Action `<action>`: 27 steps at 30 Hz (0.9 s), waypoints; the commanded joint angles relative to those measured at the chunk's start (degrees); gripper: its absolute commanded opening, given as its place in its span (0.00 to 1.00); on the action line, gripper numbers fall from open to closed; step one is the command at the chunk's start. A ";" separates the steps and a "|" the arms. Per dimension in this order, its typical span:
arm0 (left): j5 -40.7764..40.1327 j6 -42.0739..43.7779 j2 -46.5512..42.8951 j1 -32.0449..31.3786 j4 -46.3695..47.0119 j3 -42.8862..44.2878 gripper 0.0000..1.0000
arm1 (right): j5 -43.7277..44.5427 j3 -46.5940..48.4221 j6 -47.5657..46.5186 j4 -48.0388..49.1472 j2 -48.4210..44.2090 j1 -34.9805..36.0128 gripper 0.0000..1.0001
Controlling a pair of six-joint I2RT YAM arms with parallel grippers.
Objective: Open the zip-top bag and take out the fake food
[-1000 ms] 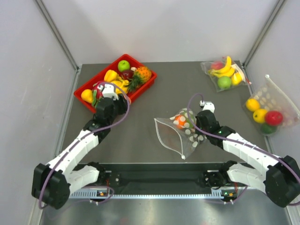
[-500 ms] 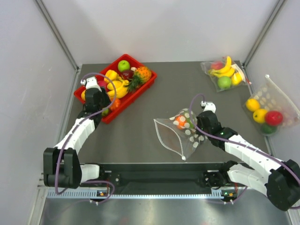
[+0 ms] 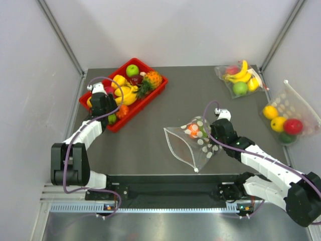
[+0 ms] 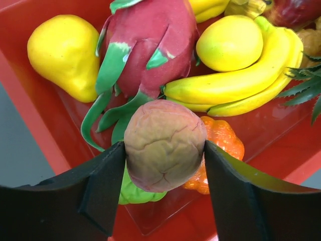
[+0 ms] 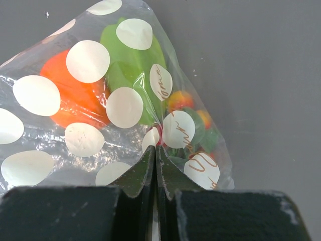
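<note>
Grey counter (image 3: 150,130) between pale walls carries, from the left, one red tray (image 3: 145,103) heaped with fruit, then three bags. One is the dotted zip-top bag (image 3: 185,145), lying in the middle. One is a clear bag of banana and apple (image 3: 239,79) in the far right corner, and one is a larger dotted bag (image 3: 288,118) by the right wall. Of the three small fruits, the peach (image 4: 164,145) is out at the tray, while the orange one (image 5: 75,95) and the green one (image 5: 128,55) sit inside the zip-top bag. Since a second ago the left arm (image 3: 83,133) has swung from the tray's near side to its left end. The zip-top bag and the right arm (image 3: 261,160) have barely shifted. The left end effector (image 4: 164,150) is spread as wide as the peach, with a pad against each side of it, above the tray's fruit. The right end effector (image 5: 155,155) is pressed together, pinching the zip-top bag's film beside the green one.
</note>
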 commanded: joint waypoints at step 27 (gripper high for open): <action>2.87 9.03 -17.87 -33.21 5.73 -6.13 0.95 | -0.56 1.05 -0.46 -0.07 -0.26 -0.92 0.00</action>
